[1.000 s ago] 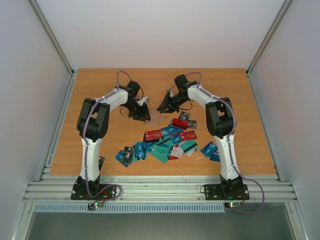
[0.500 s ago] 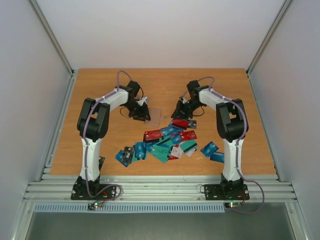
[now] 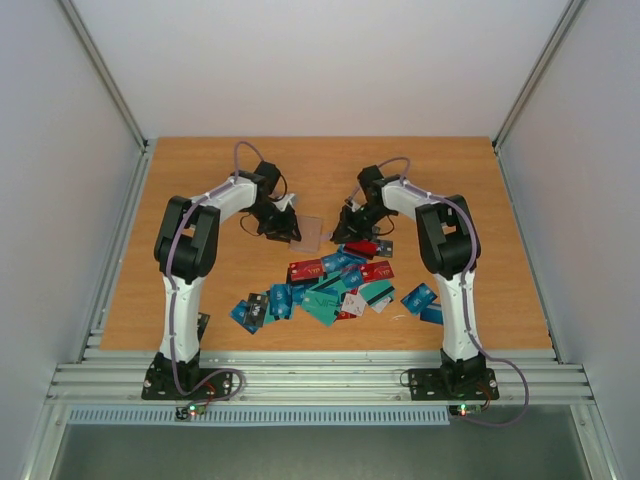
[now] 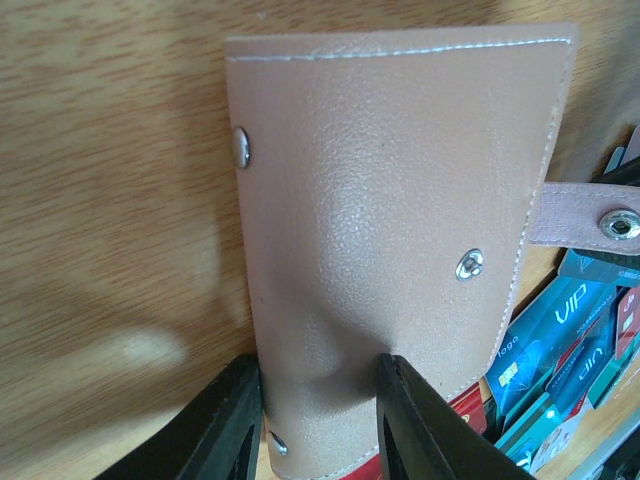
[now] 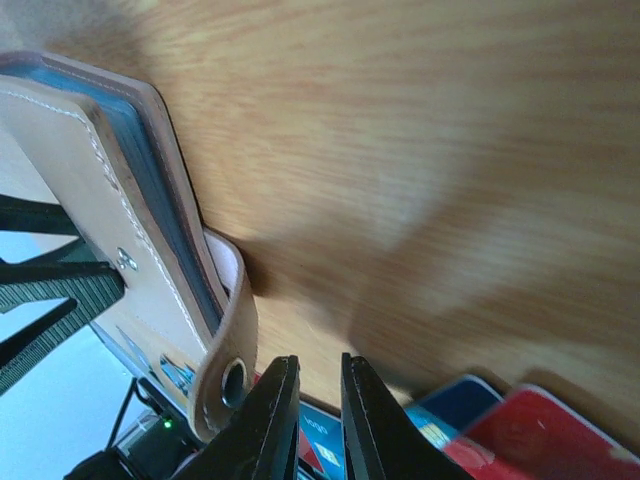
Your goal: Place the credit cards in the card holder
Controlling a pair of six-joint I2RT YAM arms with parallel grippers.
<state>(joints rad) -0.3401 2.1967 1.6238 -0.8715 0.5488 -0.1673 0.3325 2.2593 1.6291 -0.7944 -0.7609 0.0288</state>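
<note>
Card holder (image 4: 390,200) pinched by left claw (image 4: 315,420), elbow raised. Right claw (image 5: 320,400), nearly closed and empty, sits at its 3 o'clock; credit cards (image 3: 340,280) at 5 o'clock.

The flat tan-brown leather card holder (image 4: 390,250) has white stitching and a pinkish strap (image 4: 572,214). The thin plastic cards (image 3: 325,290) are red, blue, teal and white on the orange wood-grain table (image 3: 200,200).

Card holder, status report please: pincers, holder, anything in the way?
Left pincer clamped on card holder. Right pincer nearly shut, empty, beside its snap strap. Credit cards loose on table. Nothing in the way.
</note>
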